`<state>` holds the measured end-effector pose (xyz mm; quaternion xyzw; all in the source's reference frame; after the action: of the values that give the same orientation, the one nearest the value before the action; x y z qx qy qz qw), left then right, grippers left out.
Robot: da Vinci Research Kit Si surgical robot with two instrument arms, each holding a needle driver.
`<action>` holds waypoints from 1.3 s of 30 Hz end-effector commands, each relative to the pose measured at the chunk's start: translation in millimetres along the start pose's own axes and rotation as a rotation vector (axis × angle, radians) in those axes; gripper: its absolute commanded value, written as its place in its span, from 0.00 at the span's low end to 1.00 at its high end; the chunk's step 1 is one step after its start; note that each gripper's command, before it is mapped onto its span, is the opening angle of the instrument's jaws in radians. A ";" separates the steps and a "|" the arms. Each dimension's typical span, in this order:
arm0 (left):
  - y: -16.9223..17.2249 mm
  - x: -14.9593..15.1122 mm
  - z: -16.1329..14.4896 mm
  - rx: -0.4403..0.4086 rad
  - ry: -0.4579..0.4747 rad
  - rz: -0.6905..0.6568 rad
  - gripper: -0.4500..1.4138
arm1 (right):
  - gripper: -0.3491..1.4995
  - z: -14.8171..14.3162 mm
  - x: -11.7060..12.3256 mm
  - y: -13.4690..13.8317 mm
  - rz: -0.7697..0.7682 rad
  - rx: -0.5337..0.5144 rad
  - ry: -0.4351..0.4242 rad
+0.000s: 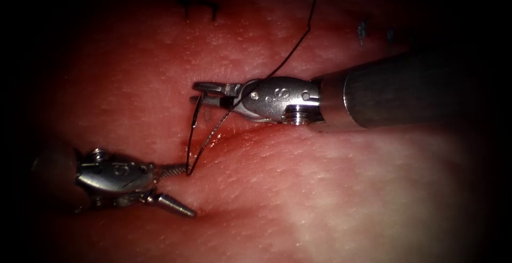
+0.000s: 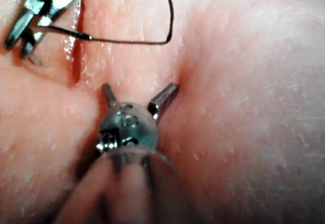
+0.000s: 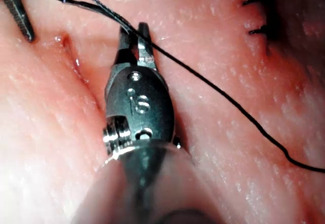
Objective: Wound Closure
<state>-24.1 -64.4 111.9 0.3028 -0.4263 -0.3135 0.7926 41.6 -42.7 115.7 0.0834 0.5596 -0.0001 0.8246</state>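
Nearest, the left tool (image 1: 170,188) is seen with jaws spread, holding nothing, left of the cut (image 1: 224,132) in the tissue (image 1: 346,188). Beyond, the needle (image 1: 195,116) is pinched near its upper end by the right tool (image 1: 210,93); thread (image 1: 290,55) trails away above.

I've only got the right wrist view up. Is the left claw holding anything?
Observer: No. The left claw is wide open and empty, at the left end of the cut in the endoscope view.
Operator: And the needle in my right claw?
Observer: The right claw is shut near one end of the needle. The needle hangs apparently clear of the tissue, its other end well above the left claw's upper jaw, with the thread running down from there to a bend by that jaw, then back up.
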 end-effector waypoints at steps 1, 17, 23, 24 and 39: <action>-0.5 0.9 0.7 0.002 0.002 -0.003 0.61 | 0.00 1.2 -0.7 -1.4 -0.015 0.014 -0.006; 0.3 1.1 0.3 0.004 0.003 0.000 0.61 | 0.00 1.6 -6.4 -6.3 -0.093 0.145 -0.026; 0.4 1.1 0.2 0.001 0.002 0.001 0.61 | 0.00 1.9 -7.0 -8.3 -0.126 0.206 -0.001; 0.4 1.1 0.2 0.001 0.002 0.001 0.61 | 0.00 2.0 -7.1 -8.7 -0.131 0.216 0.003; 0.5 1.2 0.0 0.000 0.002 0.002 0.61 | 0.00 1.8 -5.2 -12.6 -0.203 0.334 0.068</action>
<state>-23.0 -63.9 112.5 0.3014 -0.4265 -0.3120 0.7937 39.4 -55.3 119.1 0.1618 0.5839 -0.1747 0.7761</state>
